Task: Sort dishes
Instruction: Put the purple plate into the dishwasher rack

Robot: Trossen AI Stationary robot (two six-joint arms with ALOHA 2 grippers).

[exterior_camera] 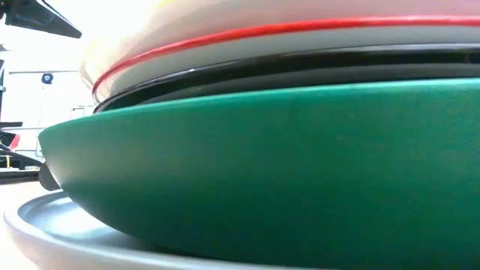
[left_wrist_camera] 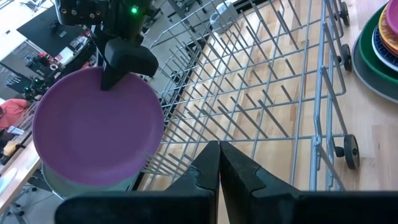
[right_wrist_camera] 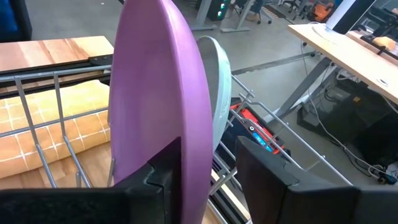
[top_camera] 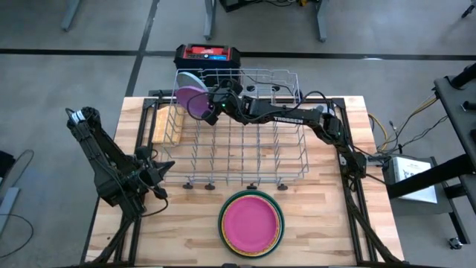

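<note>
A purple plate point(top_camera: 192, 100) stands on edge in the far left corner of the silver wire rack point(top_camera: 245, 149), just in front of a pale blue plate point(top_camera: 189, 77). My right gripper point(right_wrist_camera: 208, 168) reaches over the rack from the right. It is open, with one finger on each side of the purple plate's point(right_wrist_camera: 155, 93) upper rim. A stack of plates point(top_camera: 251, 223), pink on top with green below, lies on the table near the front edge. In the low view the stack's green plate point(exterior_camera: 285, 165) fills the picture. My left gripper point(left_wrist_camera: 219, 168) waits shut at the rack's near left corner. My right gripper comes at the purple plate from above, its fingers astride the upper rim point(left_wrist_camera: 118, 74). A gap shows between the plate's back and one finger point(right_wrist_camera: 261, 168). I cannot tell whether the other finger point(right_wrist_camera: 158, 177) touches the plate's face.
A yellow checked mat point(top_camera: 165, 123) lies beside the rack's left side. A red and black box point(top_camera: 207, 53) sits beyond the table's far edge. Bare wood point(top_camera: 327, 216) lies right of the plate stack.
</note>
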